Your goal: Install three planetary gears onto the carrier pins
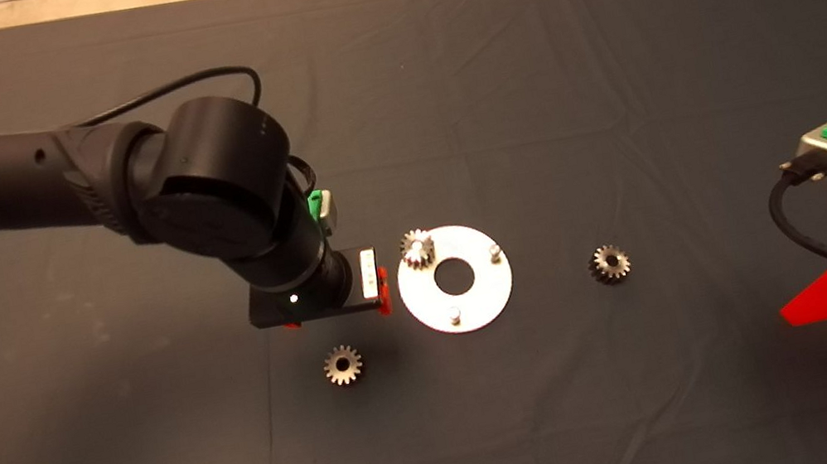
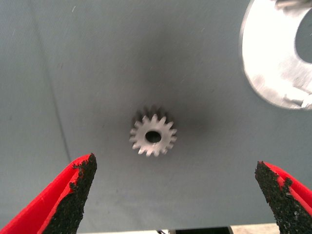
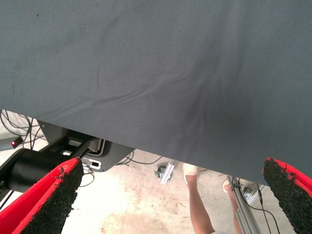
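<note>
Left pincer (image 2: 175, 195): its arm is reaching in from the left over the dark mat (image 1: 604, 66) that is covering the surface, with the pincer hanging just left of the silver disc; its red fingers (image 2: 68, 195) are standing wide apart and gripping nothing.
Right pincer (image 3: 170, 195): it is waiting at the lower right edge of the head view, well apart from the parts; its fingers are spread wide and holding nothing.
Silver disc (image 1: 482, 292): it is lying flat on the mat near the middle, with a large centre hole.
Carrier pins: one bare stud (image 1: 495, 252) is standing on the disc's right side and another (image 1: 455, 314) near its lower edge; the third is carrying a gear.
Seated planetary gear (image 1: 417, 249): it is sitting on the disc's upper left part, on the third pin; whether it is fully down is hard to tell from above.
Loose gear, left (image 1: 342, 365): it is lying flat on the mat, below and left of the disc and apart from it; in the left wrist view this gear (image 2: 153, 137) is lying between the open fingers, touched by neither.
Loose gear, right (image 1: 610, 264): it is resting on the mat to the right of the disc, apart from it.
Beyond the mat: the right wrist view is showing the floor, cables and a person's leg (image 3: 200, 204).
</note>
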You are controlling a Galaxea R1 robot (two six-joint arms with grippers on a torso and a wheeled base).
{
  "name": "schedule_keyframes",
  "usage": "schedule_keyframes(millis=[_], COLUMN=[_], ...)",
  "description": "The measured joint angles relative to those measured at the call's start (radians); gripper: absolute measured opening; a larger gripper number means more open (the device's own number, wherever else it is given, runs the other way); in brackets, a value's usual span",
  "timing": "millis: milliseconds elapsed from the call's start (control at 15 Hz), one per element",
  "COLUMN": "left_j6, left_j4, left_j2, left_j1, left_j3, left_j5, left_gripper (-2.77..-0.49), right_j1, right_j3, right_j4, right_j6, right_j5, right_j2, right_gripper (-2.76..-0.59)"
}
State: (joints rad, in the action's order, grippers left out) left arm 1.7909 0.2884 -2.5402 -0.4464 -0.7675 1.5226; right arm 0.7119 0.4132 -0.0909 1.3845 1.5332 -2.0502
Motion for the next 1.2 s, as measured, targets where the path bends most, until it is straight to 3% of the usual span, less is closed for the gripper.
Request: schedule_keyframes(millis=[200, 467, 733, 867, 1200], left_j6=[0.034, 0.064, 0.090, 0.097, 0.084], left_j4=[0.000, 0.000, 0.001, 0.001, 0.020], left_j2=[0.039, 0.055, 0.055, 0.046, 0.024], left_j1=[0.006, 0.042, 0.067, 0.068, 0.096], left_j3=[0.050, 0.100, 0.119, 0.119, 0.115], left_j5=[0.001, 0.001, 0.001, 0.002, 0.001], left_gripper=[-0.92, -0.92, -0.92, -0.92, -0.92], right_j1=[0.000, 0.000, 0.000, 0.000, 0.000], right_j3=[0.000, 0.000, 0.000, 0.000, 0.000], right_j4=[0.000, 0.000, 0.000, 0.000, 0.000], right_j6=[0.000, 0.000, 0.000, 0.000, 0.000], right_j5=[0.000, 0.000, 0.000, 0.000, 0.000], right_j2=[0.000, -0.001, -0.001, -0.001, -0.003], right_gripper=[-0.61, -0.61, -0.61, -0.61, -0.61])
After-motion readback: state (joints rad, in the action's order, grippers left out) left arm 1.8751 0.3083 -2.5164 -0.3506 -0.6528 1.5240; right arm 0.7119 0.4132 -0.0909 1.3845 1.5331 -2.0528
